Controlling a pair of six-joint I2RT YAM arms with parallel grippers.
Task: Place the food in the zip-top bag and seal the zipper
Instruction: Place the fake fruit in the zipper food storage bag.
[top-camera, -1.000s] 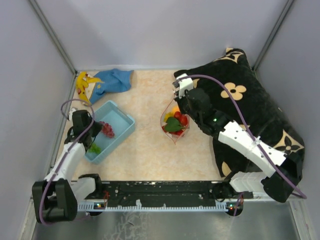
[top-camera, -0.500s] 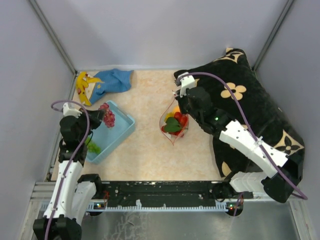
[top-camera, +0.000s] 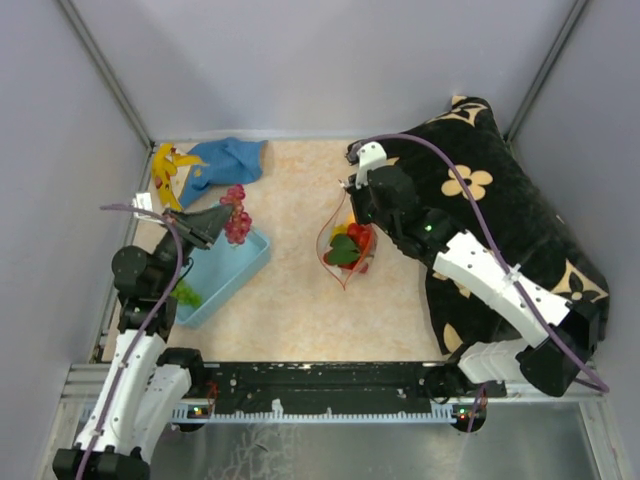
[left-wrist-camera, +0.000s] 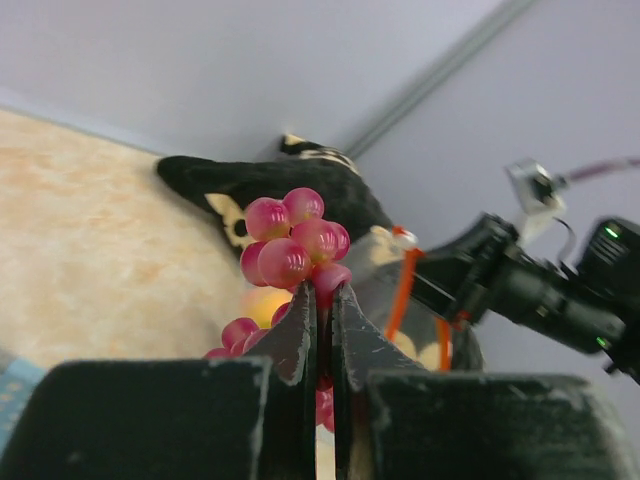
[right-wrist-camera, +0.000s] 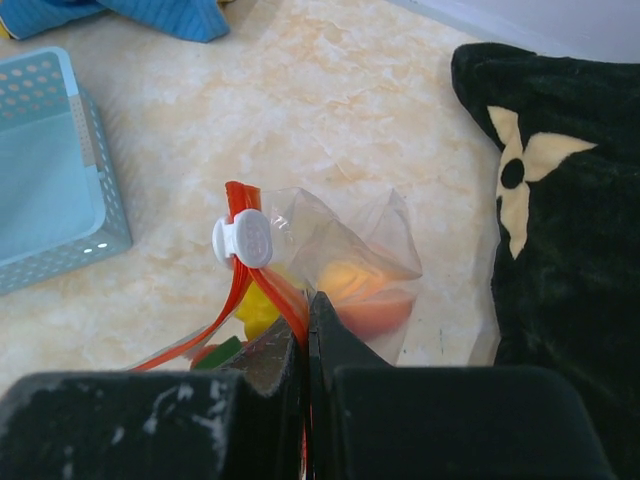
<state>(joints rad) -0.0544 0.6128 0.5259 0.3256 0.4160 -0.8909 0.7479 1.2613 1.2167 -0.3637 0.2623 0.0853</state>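
My left gripper is shut on the dark red grapes and holds them in the air over the far corner of the light-blue basket; the wrist view shows the bunch pinched between the fingertips. My right gripper is shut on the orange-red zipper strip of the clear zip-top bag, holding its mouth open. The white slider sits at the strip's end. Inside the bag lie the peach, the yellow fruit and red strawberries. Green grapes lie in the basket.
A blue cloth with a yellow cartoon figure lies at the back left. A black flowered cushion fills the right side. Grey walls close in the back and sides.
My left gripper has lifted the dark red grapes out of the basket and carried them up and to the right. The right gripper keeps its hold on the bag's strip.
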